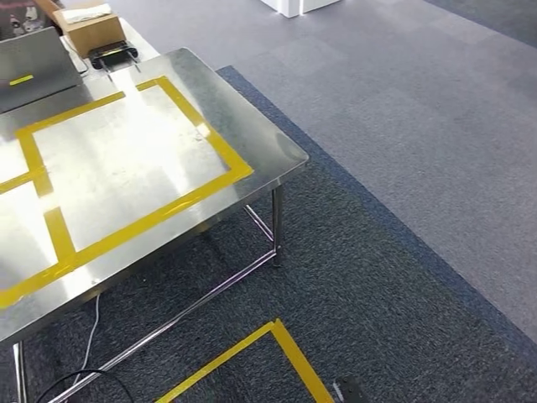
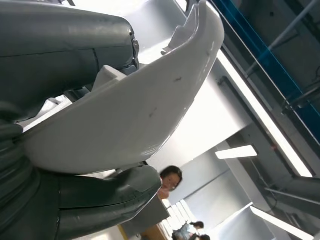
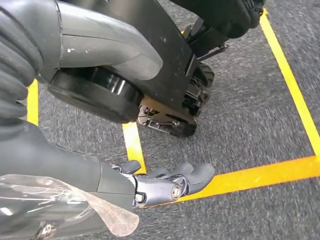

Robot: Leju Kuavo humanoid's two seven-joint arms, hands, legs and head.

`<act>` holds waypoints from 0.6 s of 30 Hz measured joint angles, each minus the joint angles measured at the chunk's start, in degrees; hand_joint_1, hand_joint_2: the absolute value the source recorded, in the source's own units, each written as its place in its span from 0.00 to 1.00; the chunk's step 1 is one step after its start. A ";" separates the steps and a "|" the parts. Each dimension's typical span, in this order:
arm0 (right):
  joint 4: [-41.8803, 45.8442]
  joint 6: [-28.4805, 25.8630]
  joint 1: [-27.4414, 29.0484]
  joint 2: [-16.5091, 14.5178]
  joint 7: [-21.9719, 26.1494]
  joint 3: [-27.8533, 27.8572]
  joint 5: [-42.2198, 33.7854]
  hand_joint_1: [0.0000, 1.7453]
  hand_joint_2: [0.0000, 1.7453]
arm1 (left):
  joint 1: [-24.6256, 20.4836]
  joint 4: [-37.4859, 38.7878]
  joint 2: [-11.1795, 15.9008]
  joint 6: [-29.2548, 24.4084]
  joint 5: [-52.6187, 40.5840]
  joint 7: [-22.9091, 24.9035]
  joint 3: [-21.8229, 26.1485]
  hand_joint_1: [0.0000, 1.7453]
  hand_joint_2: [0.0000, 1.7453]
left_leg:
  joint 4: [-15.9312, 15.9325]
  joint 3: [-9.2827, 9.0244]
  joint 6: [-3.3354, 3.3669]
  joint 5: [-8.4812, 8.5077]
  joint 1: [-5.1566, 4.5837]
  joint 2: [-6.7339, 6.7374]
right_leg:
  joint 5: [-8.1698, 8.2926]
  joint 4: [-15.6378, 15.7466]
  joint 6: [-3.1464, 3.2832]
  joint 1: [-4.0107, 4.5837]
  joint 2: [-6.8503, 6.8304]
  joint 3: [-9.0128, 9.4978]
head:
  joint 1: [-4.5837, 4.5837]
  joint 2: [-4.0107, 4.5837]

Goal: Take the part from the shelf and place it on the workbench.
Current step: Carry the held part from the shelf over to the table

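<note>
Held in the left hand (image 2: 75,150): a white part (image 2: 124,115), long, curved, glossy plastic with small dark scuffs, clamped between the grey thumb above and darker fingers below. Seen from the left wrist: ceiling lights and a person (image 2: 170,181) beyond. Seen from the head: a steel workbench (image 1: 266,143) marked with yellow tape (image 1: 57,235), a cardboard box (image 1: 89,29) at its far end. Seen from the right wrist: right hand (image 3: 151,182) hanging over taped grey carpet (image 3: 245,115), fingers extended, holding nothing.
</note>
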State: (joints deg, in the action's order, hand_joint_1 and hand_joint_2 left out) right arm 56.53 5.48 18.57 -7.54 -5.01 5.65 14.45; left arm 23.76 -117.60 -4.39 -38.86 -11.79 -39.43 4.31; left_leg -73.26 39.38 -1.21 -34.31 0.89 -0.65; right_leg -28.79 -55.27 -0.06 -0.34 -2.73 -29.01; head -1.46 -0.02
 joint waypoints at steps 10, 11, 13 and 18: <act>-11.91 -8.46 -5.02 3.18 9.70 -9.44 -8.31 0.00 1.00 | -0.16 0.05 0.56 -0.99 -0.07 0.00 -0.06 1.00 1.00 | 15.59 -7.67 2.73 6.56 -0.24 2.08 | -3.23 -2.97 -2.53 0.36 -1.57 -0.02 | -0.24 0.00; -12.65 -8.59 -5.30 3.46 9.47 -10.22 -8.78 0.00 1.00 | -0.24 0.05 0.56 -1.00 -0.10 0.00 -0.06 1.00 1.00 | 15.65 -7.63 3.03 6.69 -0.14 1.54 | -4.94 -6.02 -2.78 0.19 0.26 -1.51 | -0.34 0.00; -13.71 -8.70 -5.59 3.91 8.62 -11.52 -9.46 0.00 1.00 | -0.36 0.05 0.56 -0.96 -0.16 0.00 -0.06 1.00 1.00 | 15.61 -7.46 3.33 6.76 -0.18 0.31 | -8.29 -14.03 -2.94 0.06 2.23 -5.47 | -0.45 0.00; -14.38 -8.82 -5.68 5.00 6.70 -14.01 -10.90 0.00 1.00 | -0.38 0.07 0.55 -0.56 -0.21 0.00 -0.05 1.00 1.00 | 15.49 -7.62 3.23 6.74 -0.21 -3.43 | -2.20 -8.70 -2.45 -0.09 4.64 -4.65 | -0.46 0.00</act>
State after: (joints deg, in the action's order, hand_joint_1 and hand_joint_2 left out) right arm 42.15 -3.34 12.89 -2.54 1.69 -8.35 3.55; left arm 23.38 -117.52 -3.84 -39.42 -12.00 -39.43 4.26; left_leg -57.77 31.76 2.03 -27.57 0.68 -4.08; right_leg -30.99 -63.97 -2.51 -0.42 1.90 -33.66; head -1.92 -0.02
